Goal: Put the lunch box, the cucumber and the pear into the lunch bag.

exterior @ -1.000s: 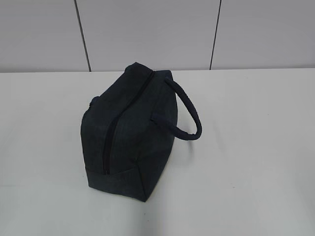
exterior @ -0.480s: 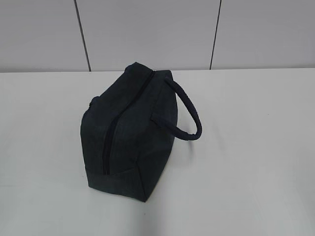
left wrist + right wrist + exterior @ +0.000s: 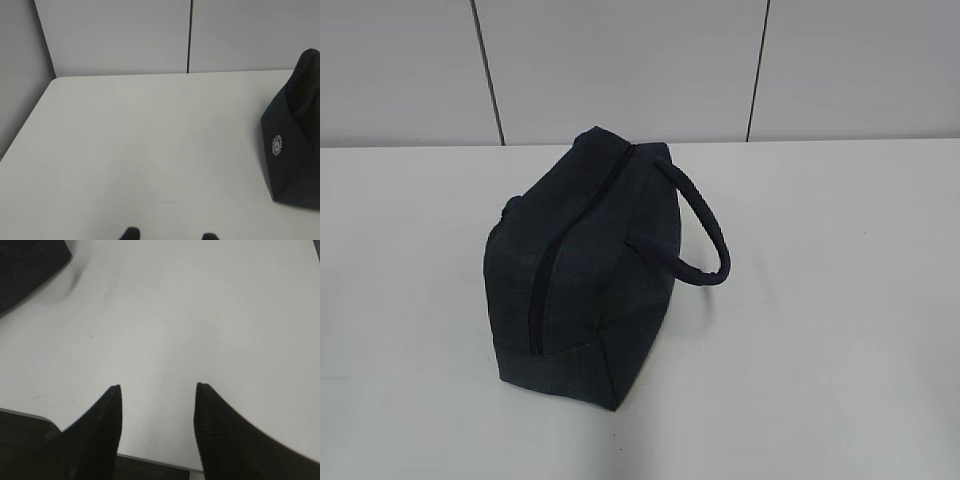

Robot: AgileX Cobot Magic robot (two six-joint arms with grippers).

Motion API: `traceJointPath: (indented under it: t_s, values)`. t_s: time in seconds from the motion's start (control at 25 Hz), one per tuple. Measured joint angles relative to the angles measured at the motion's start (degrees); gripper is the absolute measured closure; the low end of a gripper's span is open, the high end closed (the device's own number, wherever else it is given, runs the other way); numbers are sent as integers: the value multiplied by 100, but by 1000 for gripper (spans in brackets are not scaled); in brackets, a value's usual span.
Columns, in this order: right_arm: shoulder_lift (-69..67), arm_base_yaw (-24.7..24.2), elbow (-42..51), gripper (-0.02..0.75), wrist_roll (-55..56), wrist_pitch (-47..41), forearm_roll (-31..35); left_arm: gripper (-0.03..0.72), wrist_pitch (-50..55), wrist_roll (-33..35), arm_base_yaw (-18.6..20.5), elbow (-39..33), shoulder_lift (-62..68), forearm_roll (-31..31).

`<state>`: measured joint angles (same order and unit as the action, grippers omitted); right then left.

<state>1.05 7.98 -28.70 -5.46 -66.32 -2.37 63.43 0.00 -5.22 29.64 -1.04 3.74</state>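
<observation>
White table (image 3: 840, 300) before a grey panelled wall (image 3: 620, 70) with dark seams. The bag (image 3: 575, 270) stands left of the table's centre, zipper closed, one handle (image 3: 705, 235) looping right. The left gripper (image 3: 170, 236) and right gripper (image 3: 157, 390) hover with jaws apart, empty, over bare tabletop.

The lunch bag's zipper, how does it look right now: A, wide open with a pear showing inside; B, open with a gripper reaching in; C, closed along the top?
C: the lunch bag sits zipped, its zipper an unbroken dark line, nothing inside showing.
</observation>
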Motion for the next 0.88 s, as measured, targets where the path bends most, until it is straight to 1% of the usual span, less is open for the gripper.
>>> traceJointPath:
  t_s: [0.36, 0.52, 0.88]
  values:
    - [0, 0, 0, 363, 0, 0, 0, 447, 0, 0, 0, 0, 0, -95]
    - [0, 0, 0, 363, 0, 0, 0, 447, 0, 157, 0, 0, 0, -229]
    - [0, 0, 0, 363, 0, 11, 0, 449, 0, 234, 0, 0, 0, -329]
